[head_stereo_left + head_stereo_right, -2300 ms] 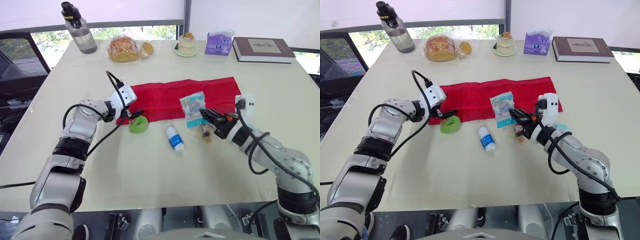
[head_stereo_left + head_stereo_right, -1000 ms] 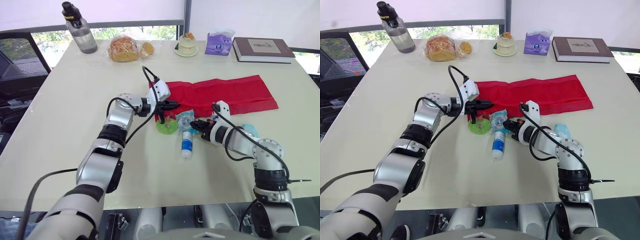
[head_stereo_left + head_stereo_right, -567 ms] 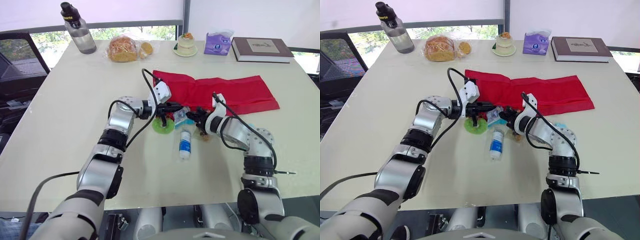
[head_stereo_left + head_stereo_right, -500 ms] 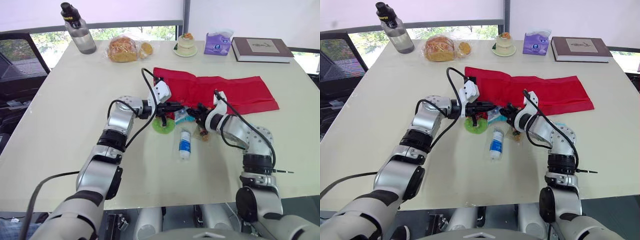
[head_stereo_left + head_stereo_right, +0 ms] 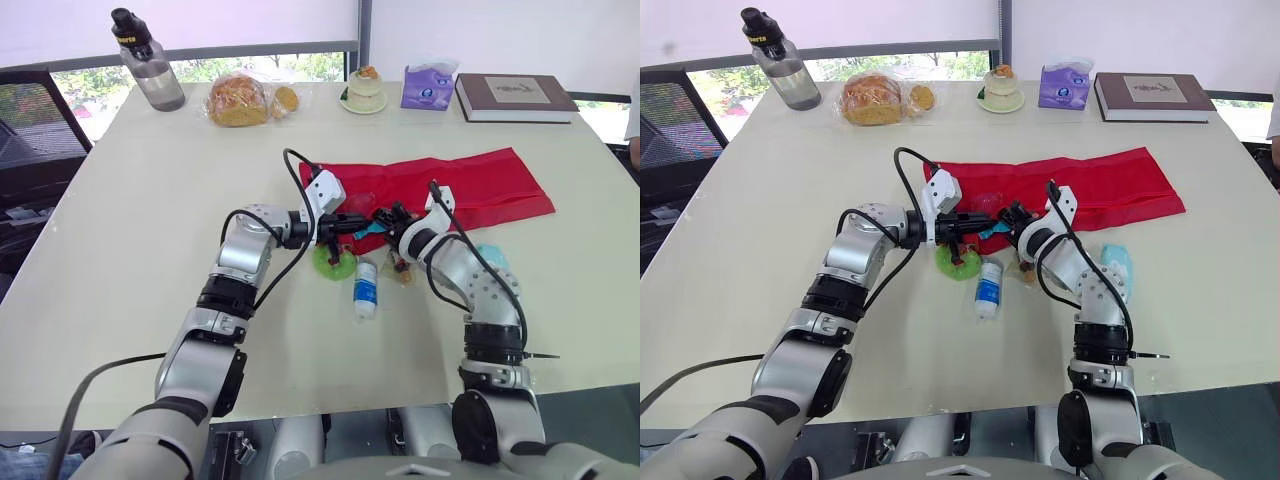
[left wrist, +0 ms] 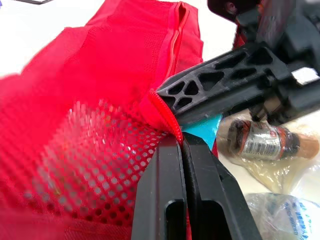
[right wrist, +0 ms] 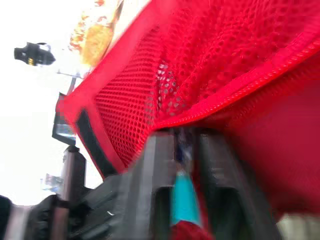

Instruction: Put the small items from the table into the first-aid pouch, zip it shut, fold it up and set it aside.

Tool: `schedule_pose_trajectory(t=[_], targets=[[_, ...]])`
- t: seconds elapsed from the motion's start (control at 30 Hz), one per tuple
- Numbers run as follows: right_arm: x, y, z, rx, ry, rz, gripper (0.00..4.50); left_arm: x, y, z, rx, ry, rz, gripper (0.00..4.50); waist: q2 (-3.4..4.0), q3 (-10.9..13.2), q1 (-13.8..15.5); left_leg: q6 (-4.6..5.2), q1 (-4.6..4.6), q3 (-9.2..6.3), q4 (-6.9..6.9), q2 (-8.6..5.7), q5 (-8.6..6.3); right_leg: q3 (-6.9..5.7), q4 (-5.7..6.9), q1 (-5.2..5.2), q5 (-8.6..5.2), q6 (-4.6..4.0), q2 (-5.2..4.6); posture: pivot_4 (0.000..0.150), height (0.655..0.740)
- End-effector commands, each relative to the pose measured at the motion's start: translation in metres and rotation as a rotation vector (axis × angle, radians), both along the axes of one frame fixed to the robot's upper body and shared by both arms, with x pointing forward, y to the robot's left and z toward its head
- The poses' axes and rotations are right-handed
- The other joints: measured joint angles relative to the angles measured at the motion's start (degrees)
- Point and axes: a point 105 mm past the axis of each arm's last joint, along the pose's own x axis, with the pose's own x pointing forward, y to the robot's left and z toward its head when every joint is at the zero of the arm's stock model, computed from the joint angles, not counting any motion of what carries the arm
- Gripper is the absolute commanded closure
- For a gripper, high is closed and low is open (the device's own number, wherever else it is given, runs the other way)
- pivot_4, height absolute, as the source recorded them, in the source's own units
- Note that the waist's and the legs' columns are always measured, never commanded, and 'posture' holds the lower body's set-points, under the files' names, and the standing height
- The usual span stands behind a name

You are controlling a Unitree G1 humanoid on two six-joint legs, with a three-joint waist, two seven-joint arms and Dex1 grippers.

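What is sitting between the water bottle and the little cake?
Bagged bread lies between the water bottle and the cake, in the left eye view.

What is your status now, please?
Left hand shut on pouch edge. Right hand shut on teal packet, at pouch opening. Not yet in: white bottle, green ring.

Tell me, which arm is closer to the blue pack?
Right. The right arm, gripping a packet, runs close beside the blue pack; the left arm is on the far side, beyond the bottle and green ring.
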Motion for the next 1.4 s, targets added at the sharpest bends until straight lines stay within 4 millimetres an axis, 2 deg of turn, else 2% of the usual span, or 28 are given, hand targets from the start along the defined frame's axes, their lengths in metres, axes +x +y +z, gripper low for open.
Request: schedule_pose_trajectory(t=[0.03,0.07,0.27,0.5,0.6,0.63,0.7,0.8,1.03,1.23,1.4], targets=[[-0.003,-0.005,0.020,-0.048,-0.124,0.010,1.49,-0.004,-0.001,-0.001,-0.017,-0.004,-0.014,4.50,0.00,0.00,0.00,0.00,0.01,0.02,0.00,0.00,0.00,0.02,0.01,0.00,0.00,0.00,0.00,0.150,0.7387],[-0.004,-0.009,0.018,-0.063,-0.126,0.010,1.33,-0.004,0.001,-0.004,-0.012,-0.004,-0.010,4.50,0.00,0.00,0.00,0.00,0.03,0.05,0.00,0.00,0.00,0.05,0.01,0.00,0.00,0.00,0.00,0.150,0.7387],[-0.014,-0.025,0.017,-0.140,-0.161,0.038,1.33,0.002,0.010,-0.007,-0.023,0.016,0.026,4.50,0.00,0.00,0.03,0.00,0.07,0.06,0.00,0.00,0.00,0.06,0.07,0.01,-0.01,-0.01,0.00,0.150,0.7387],[-0.028,-0.027,0.023,-0.353,-0.301,0.157,1.33,0.007,0.016,-0.005,-0.034,0.016,0.031,4.50,0.00,0.00,0.02,0.00,0.10,0.09,0.00,0.00,0.00,0.09,0.07,0.00,-0.01,0.00,0.01,0.150,0.7387],[-0.030,-0.022,0.026,-0.529,-0.421,0.227,2.07,0.009,0.018,-0.003,-0.040,0.020,0.030,4.50,-0.01,0.00,0.00,0.00,0.10,0.10,0.00,-0.01,0.00,0.10,0.07,0.00,-0.02,0.00,0.02,0.150,0.7387],[-0.031,-0.019,0.026,-0.572,-0.453,0.255,2.43,0.009,0.018,-0.003,-0.042,0.020,0.026,4.50,-0.01,0.00,0.00,0.00,0.09,0.09,0.01,-0.01,0.00,0.09,0.07,0.00,-0.02,0.00,0.03,0.150,0.7387],[-0.033,-0.009,0.018,-0.662,-0.505,0.326,3.51,0.009,0.017,-0.002,-0.049,0.024,0.014,4.50,-0.01,0.00,-0.01,0.00,0.10,0.09,0.01,-0.01,0.00,0.11,0.07,0.00,-0.02,0.00,0.04,0.150,0.7387],[-0.030,-0.001,0.003,-0.710,-0.515,0.368,4.41,0.006,0.015,-0.003,-0.047,0.028,-0.015,4.50,-0.04,-0.01,0.03,0.00,0.10,0.09,0.01,-0.01,0.00,0.09,0.06,0.00,-0.02,0.00,0.04,0.150,0.7387],[-0.019,0.013,0.000,-0.735,-0.554,0.383,4.41,0.003,0.012,-0.002,-0.040,0.025,-0.051,4.50,-0.04,-0.01,0.09,0.00,0.08,0.11,0.07,-0.02,0.00,0.10,0.06,0.01,-0.01,0.01,0.03,0.150,0.7387],[-0.001,0.024,-0.003,-0.781,-0.574,0.357,4.41,-0.001,0.007,-0.002,-0.042,0.031,-0.092,4.50,-0.04,-0.02,0.07,0.00,0.12,0.08,0.08,0.00,0.00,0.09,0.14,0.01,-0.01,0.00,0.06,0.150,0.7387],[0.007,0.034,-0.014,-0.853,-0.559,0.365,4.41,-0.004,0.006,-0.003,-0.044,0.035,-0.105,4.50,-0.05,-0.02,-0.04,-0.01,0.21,0.08,0.08,0.00,0.01,0.11,0.19,0.03,-0.01,0.00,0.07,0.150,0.7387]])
